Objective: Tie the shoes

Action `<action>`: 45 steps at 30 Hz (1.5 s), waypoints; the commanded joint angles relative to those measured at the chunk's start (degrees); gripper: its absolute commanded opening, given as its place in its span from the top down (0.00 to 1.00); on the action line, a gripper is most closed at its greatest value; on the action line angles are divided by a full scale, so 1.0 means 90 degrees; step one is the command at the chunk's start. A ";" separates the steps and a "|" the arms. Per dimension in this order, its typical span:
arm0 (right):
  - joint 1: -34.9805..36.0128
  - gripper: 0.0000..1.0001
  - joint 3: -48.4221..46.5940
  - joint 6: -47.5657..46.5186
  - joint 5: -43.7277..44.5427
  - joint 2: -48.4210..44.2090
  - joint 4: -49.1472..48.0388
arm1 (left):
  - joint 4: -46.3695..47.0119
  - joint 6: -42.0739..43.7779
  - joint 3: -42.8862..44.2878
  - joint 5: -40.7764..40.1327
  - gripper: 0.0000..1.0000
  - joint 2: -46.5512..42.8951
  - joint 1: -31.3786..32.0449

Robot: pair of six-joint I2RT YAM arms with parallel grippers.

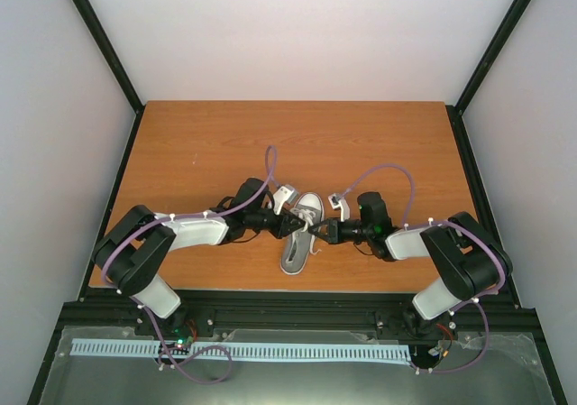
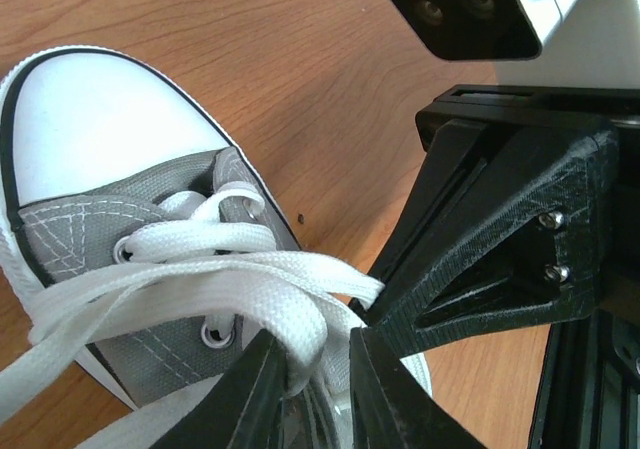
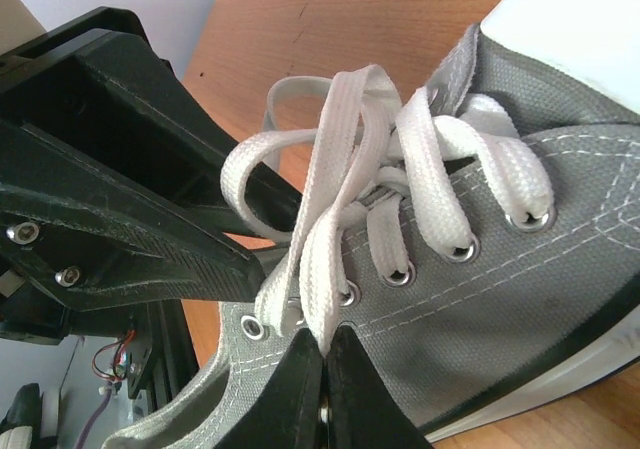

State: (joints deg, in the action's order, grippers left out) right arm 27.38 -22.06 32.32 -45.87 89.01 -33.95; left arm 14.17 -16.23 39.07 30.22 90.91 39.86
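The sneaker (image 1: pixel 300 234) is laid on the surface (image 1: pixel 198 143) between both hands. A lace (image 3: pixel 330 199) is pinched by the closed right hand (image 3: pixel 325 335); the left hand (image 2: pixel 318 339) is held slightly parted around another strand.

Nothing can be read on the sneaker (image 3: pixel 520 289) or elsewhere.

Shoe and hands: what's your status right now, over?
Right hand shut on a lace. Left hand slightly parted, lace between its fingers. Sneaker upright on table, not yet tied. Nothing in the way.
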 commanded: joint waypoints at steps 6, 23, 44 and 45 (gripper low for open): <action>-0.0039 0.97 0.0018 -0.0153 -0.0030 0.0143 -0.0075 | 0.0188 -0.0102 0.0294 -0.0328 0.79 0.0063 0.0025; -0.0034 0.97 0.0064 -0.0202 0.0123 -0.0022 0.0058 | 0.0132 -0.0494 0.0266 -0.0975 0.99 -0.0250 0.0010; -0.0742 0.97 -0.0036 0.0214 0.3035 -0.2183 0.3377 | -0.4038 -0.0659 0.0945 -0.1274 0.99 -0.3135 -0.1001; -0.0784 0.97 -0.0038 0.0233 0.3096 -0.2268 0.3537 | -0.4230 -0.0646 0.1026 -0.1334 0.99 -0.3104 -0.1022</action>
State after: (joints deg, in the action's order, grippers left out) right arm 21.96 -22.81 32.71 -22.65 71.44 -8.99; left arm -14.06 -22.48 44.05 19.90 63.86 31.46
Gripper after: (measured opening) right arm 0.031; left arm 0.025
